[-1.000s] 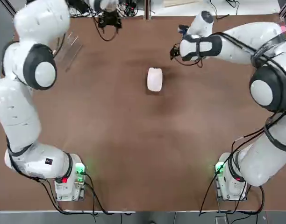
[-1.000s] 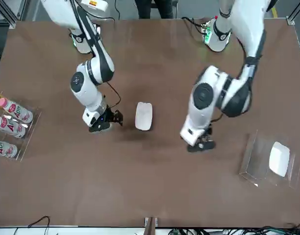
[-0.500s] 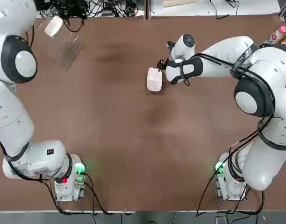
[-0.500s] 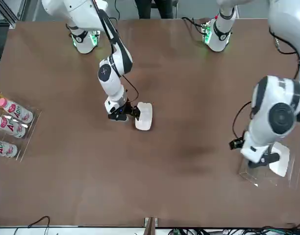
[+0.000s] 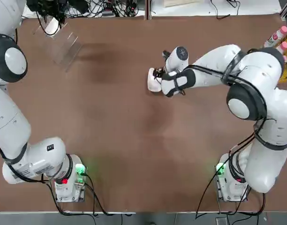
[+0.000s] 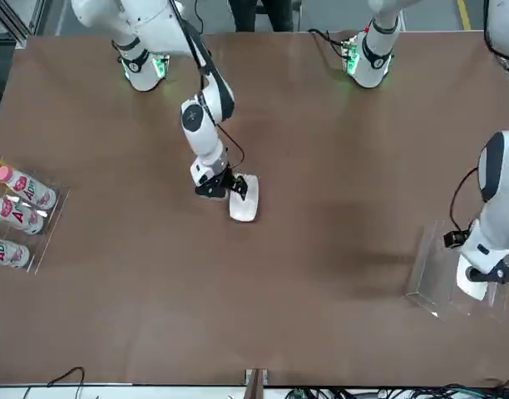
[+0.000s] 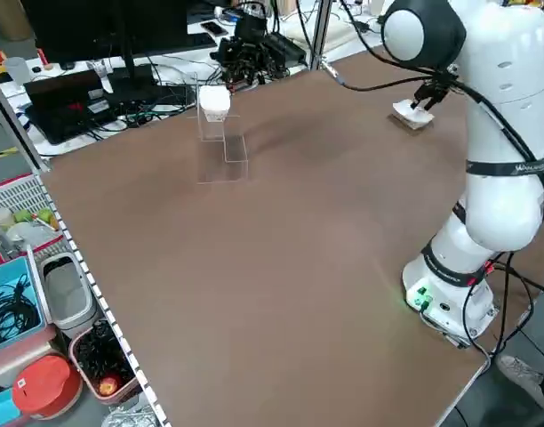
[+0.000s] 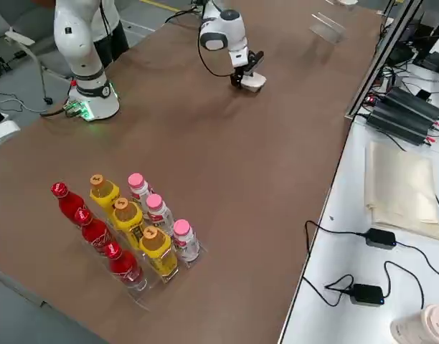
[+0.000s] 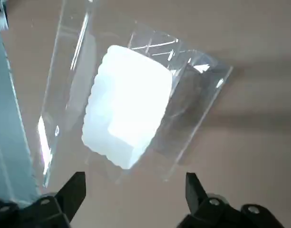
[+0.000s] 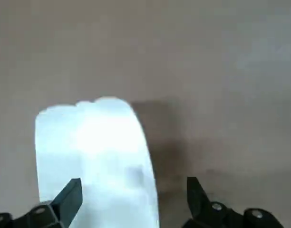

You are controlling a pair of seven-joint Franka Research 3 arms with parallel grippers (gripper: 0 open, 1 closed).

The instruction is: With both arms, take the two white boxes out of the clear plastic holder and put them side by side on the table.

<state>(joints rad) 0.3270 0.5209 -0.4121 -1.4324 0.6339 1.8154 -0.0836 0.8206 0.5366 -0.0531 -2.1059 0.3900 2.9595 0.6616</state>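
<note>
While my left arm (image 5: pixel 12 115) reaches from its green-lit base along the left side of the table (image 5: pixel 134 140), its wrist hangs over the far left corner area, with the left gripper (image 9: pixel 136 183) above the clear plastic holder (image 9: pixel 195 109). Left fingers: spread wide, nothing pinched. One white box (image 9: pixel 129 107), rounded at the corners and scalloped along one edge, sits in that see-through rack, beyond my fingertips; glints mark the acrylic walls. My right arm (image 5: pixel 268 136) rises from its own base, bends high over the right side and brings its forearm across toward the middle of the far half, wrist low. There the right gripper (image 10: pixel 135 183) is poised at the second white box (image 10: pixel 95 159), which rests on the brown tabletop, outside the holder and well apart from it. Right fingers: also spread, no grip. The box is not centred between them; one finger overlaps its near part in the right wrist view, and the other is clear of it to the side. Contact between that overlapping finger and the box: cannot tell.
</note>
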